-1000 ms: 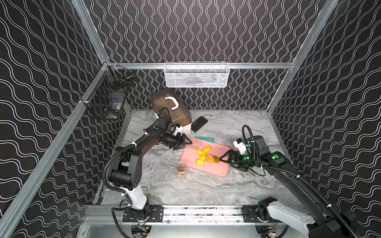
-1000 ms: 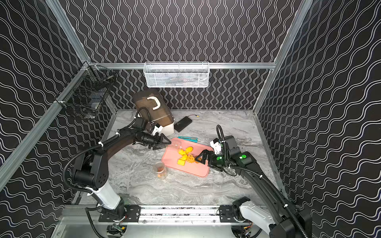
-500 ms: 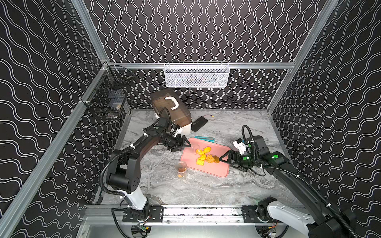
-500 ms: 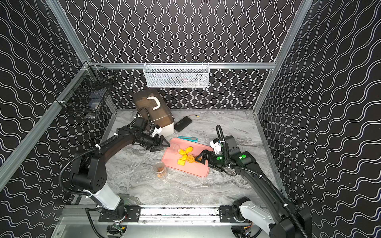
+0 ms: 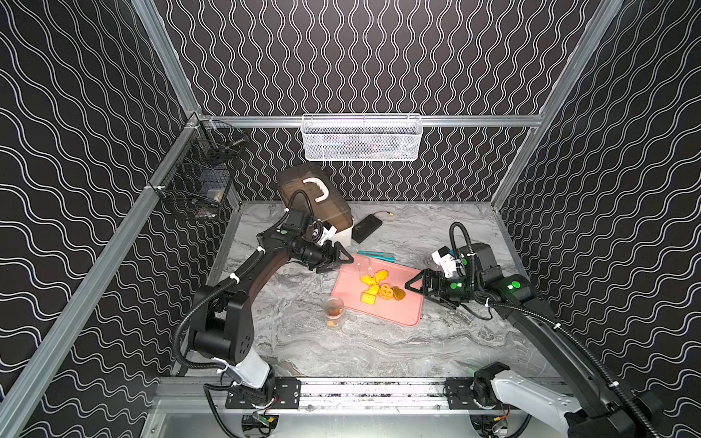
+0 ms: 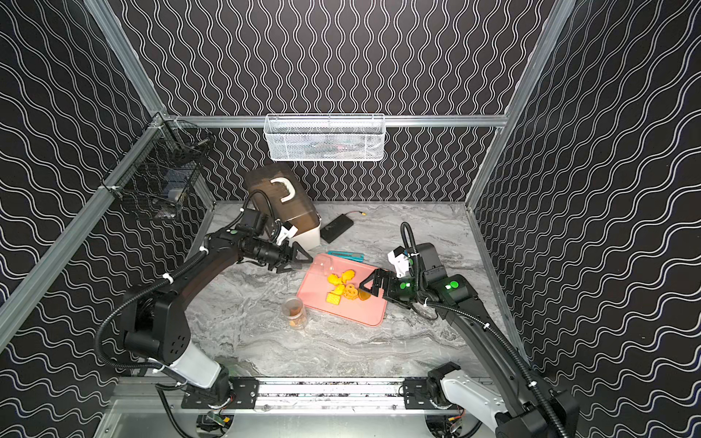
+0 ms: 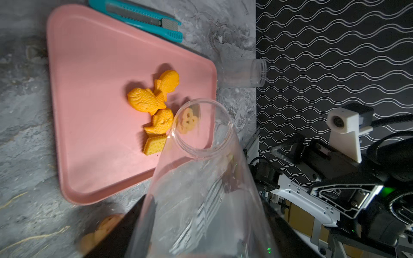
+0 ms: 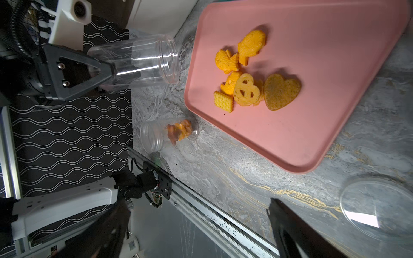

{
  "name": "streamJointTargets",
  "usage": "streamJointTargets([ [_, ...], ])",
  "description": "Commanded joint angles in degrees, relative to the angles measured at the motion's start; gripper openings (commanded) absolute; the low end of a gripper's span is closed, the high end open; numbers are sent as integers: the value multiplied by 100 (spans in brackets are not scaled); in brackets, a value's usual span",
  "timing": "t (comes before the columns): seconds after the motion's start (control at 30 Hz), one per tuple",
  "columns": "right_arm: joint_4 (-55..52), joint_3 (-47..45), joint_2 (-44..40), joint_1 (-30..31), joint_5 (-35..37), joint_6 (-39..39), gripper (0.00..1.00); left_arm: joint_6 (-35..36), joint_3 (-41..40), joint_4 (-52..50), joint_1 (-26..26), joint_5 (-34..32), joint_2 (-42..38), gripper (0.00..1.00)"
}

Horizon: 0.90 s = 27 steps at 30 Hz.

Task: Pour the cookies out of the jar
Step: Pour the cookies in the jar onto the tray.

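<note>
Between the fingers of the left gripper (image 5: 335,261): clear jar (image 8: 138,60), clamped near its base, lying sideways, mouth at the tray's corner.
Ahead of those fingers: pink tray (image 5: 394,316).
Cookies (image 5: 379,290): heaped on the tray, between the two grippers, nearer the right one.
Right gripper (image 5: 419,294): fingers spread wide, holding nothing, tips at the tray's edge.
Apart from both grippers: small jar (image 5: 333,313), upright beside the tray, orange pieces inside.
</note>
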Motion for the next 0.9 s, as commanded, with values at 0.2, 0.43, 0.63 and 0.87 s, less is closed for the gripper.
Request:
streamJointTargets([
  [0.2,-493,1146,120,0,67,-42,100,-778,136,398,35,622,-675,71],
  [0.43,-789,1927,213,-20,-65,44,100,-1603,-163,1104,44,993,-1246,72],
  [0.63,-505,2044,210,-39,-648,282,100,-2528,-584,2010,44,1217,-1729,72],
  [0.87,-66,1909,261,-39,-1202,494,100,-3205,-1009,2743,44,1333,-2127,73],
])
